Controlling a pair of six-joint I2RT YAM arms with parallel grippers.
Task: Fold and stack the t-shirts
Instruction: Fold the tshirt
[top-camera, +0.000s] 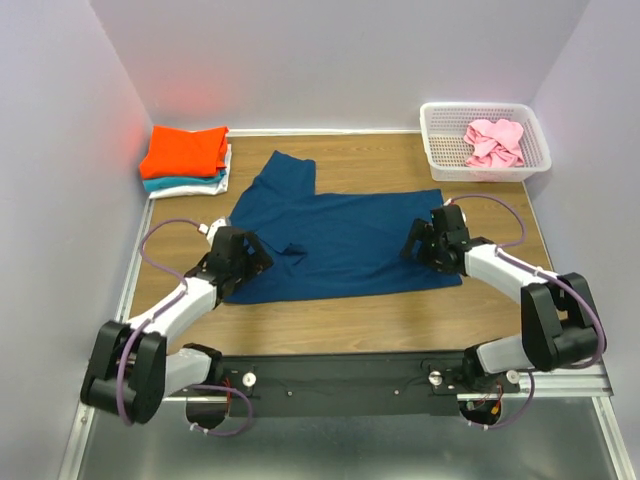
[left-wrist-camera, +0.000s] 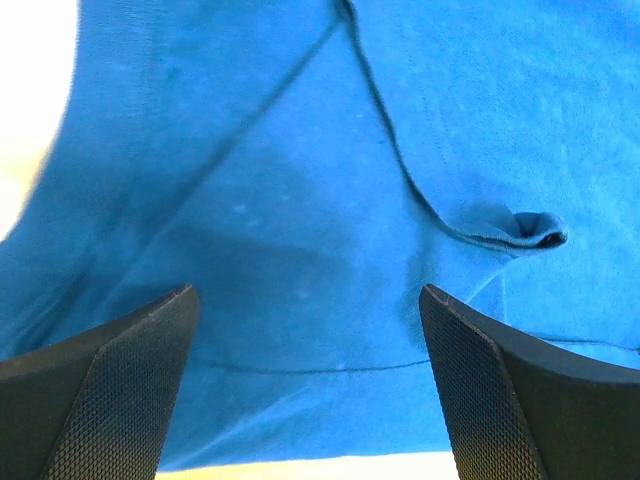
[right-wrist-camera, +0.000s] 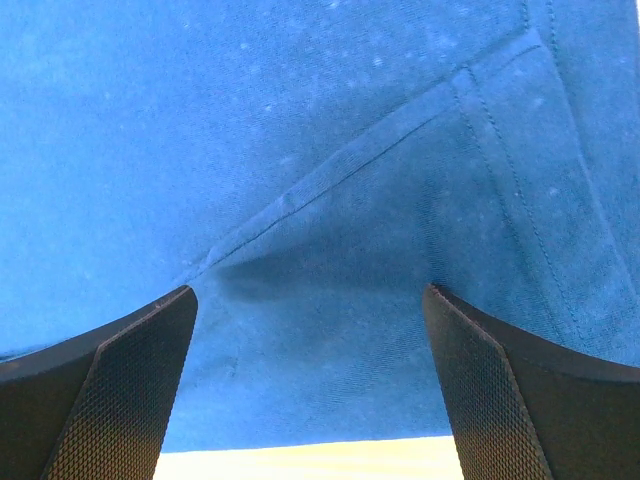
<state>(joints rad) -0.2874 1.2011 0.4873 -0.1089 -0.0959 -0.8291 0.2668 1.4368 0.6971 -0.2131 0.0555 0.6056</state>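
Note:
A dark navy-blue t-shirt (top-camera: 340, 235) lies spread flat across the middle of the wooden table, one sleeve pointing to the back left. My left gripper (top-camera: 262, 252) hovers open over its left end, with blue cloth (left-wrist-camera: 300, 250) filling that wrist view between the wide-apart fingers (left-wrist-camera: 120, 390). Over the shirt's right end my right gripper (top-camera: 418, 240) also stands open, a hem seam (right-wrist-camera: 330, 180) running above its fingers (right-wrist-camera: 500, 390). A folded stack sits at the back left: an orange tee (top-camera: 185, 148) on top of a teal one (top-camera: 180, 183) and a white one (top-camera: 215, 187). A crumpled pink tee (top-camera: 494, 140) lies in the basket.
The white lattice basket (top-camera: 440, 150) stands at the back right corner. Pale walls close the table on the left, back and right. Bare wood (top-camera: 340, 320) shows between the shirt's near edge and the black rail carrying the arm bases.

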